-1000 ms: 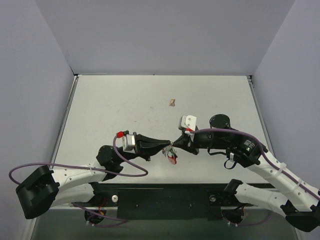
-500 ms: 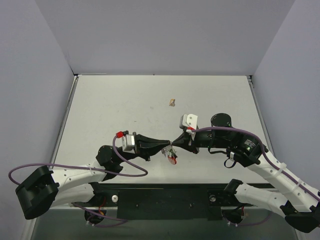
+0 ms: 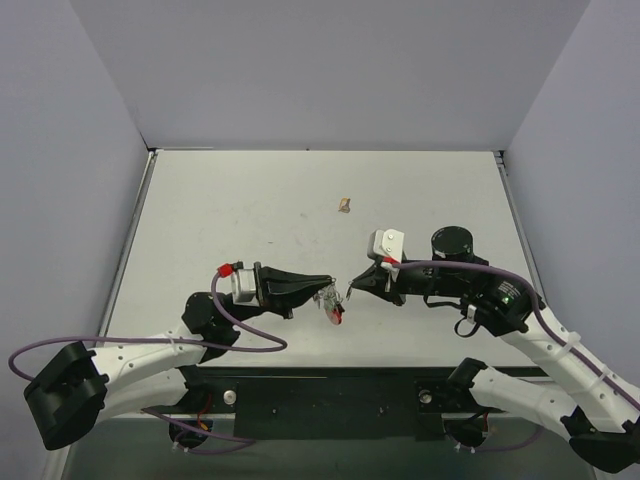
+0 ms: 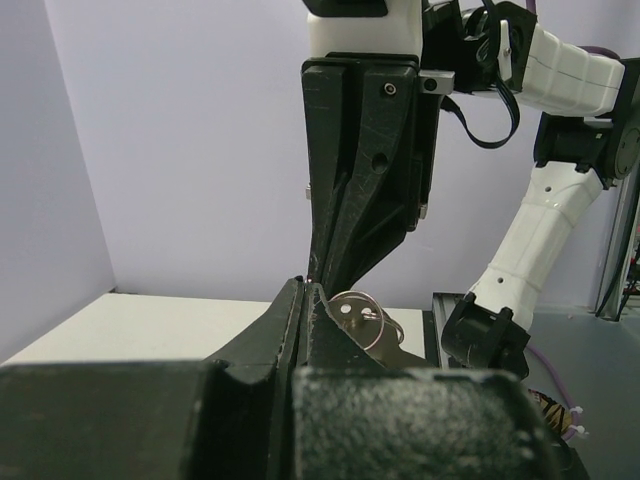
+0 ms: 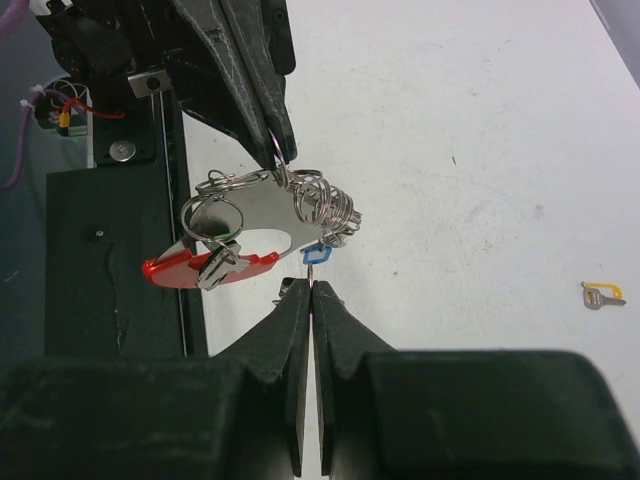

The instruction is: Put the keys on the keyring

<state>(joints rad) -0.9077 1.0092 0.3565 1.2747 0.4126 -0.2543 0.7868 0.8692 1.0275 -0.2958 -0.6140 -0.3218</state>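
Note:
My left gripper (image 3: 326, 287) is shut on the keyring bunch (image 3: 333, 308) and holds it above the table's near edge. In the right wrist view the bunch (image 5: 262, 212) is a silver plate with several wire rings, a red piece and small silver keys hanging from it. My right gripper (image 5: 312, 285) is shut on a tiny key with a blue head (image 5: 313, 255), which is held clear of the rings. In the top view the right gripper (image 3: 349, 291) points at the bunch from the right. The left wrist view shows my shut left gripper (image 4: 303, 284) with a ring and key (image 4: 362, 312) beside it.
A small tan lump (image 3: 343, 206) lies on the white table (image 3: 250, 210) farther back; in the right wrist view it (image 5: 600, 295) looks yellow-headed. The black base plate (image 3: 330, 395) runs along the near edge under the bunch. Grey walls enclose the table.
The left arm has drawn back to the left, carrying the bunch slightly left. The right wrist has shifted a little right. Both grippers stay shut.

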